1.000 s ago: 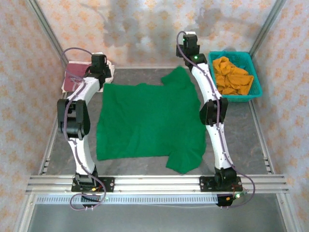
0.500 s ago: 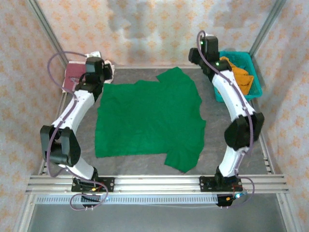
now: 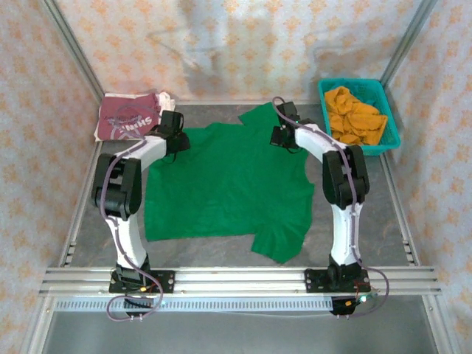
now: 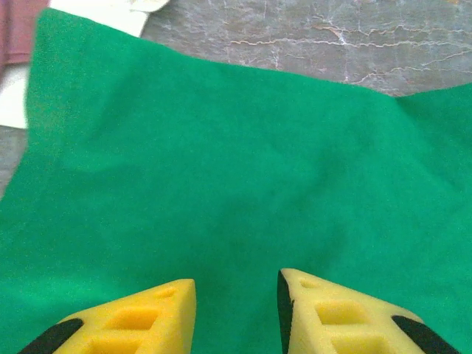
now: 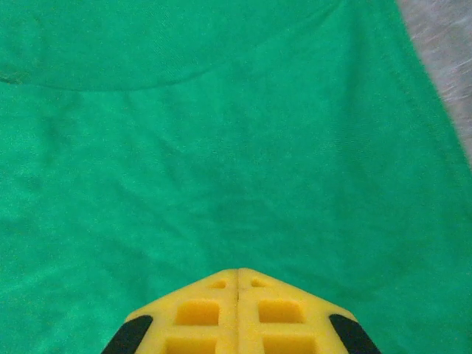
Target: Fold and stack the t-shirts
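Observation:
The bright green t-shirt (image 3: 228, 184) lies spread flat across the middle of the table, one sleeve at the back and one at the front right. My left gripper (image 3: 177, 136) is low over its back left part. Its yellow fingers (image 4: 166, 310) are open, with only green cloth (image 4: 236, 169) showing in the gap. My right gripper (image 3: 283, 137) is low over the shirt's back right part. Its fingertips are pressed together, and nothing shows between them above the green cloth (image 5: 221, 147). The maroon t-shirt (image 3: 129, 118) with white lettering lies at the back left corner.
A teal mesh basket (image 3: 387, 118) holding orange cloth (image 3: 354, 114) stands at the back right. The metal frame rail (image 3: 236, 279) runs along the near edge. Bare grey table (image 3: 398, 221) shows to the right of the green shirt.
Both arms have swung inward and down from the back corners onto the green shirt's back edge. The maroon shirt, partly covered by the left arm before, now shows almost in full.

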Tool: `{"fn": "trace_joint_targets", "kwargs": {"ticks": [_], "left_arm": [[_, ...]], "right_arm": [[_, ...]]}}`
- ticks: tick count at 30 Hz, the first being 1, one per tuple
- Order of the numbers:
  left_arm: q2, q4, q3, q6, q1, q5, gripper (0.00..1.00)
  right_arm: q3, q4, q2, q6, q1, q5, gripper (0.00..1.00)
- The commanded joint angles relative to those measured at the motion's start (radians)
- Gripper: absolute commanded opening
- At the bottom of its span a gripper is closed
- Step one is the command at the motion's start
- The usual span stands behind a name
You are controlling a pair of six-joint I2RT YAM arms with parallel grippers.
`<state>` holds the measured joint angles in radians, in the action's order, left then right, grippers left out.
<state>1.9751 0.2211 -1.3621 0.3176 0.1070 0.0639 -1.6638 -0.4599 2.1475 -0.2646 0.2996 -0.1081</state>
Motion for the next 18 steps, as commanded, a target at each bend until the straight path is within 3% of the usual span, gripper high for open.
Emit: {"fn": "trace_joint_targets", "kwargs": {"ticks": [1,10,18], "left_arm": [[0.052,0.044,-0.052,0.069,0.003,0.013,0.35],[0.151,0.031,-0.087,0.132,0.032,0.032,0.35],[0.296,0.114,-0.314,0.131,0.055,0.07,0.35]], "right_arm": [[-0.073,-0.034,0.051,-0.079,-0.004,0.045,0.0],[-0.137,-0.088,0.169,-0.192,-0.046,0.096,0.0],[-0.16,-0.103,0.203,-0.251,-0.117,0.142,0.0]]}}
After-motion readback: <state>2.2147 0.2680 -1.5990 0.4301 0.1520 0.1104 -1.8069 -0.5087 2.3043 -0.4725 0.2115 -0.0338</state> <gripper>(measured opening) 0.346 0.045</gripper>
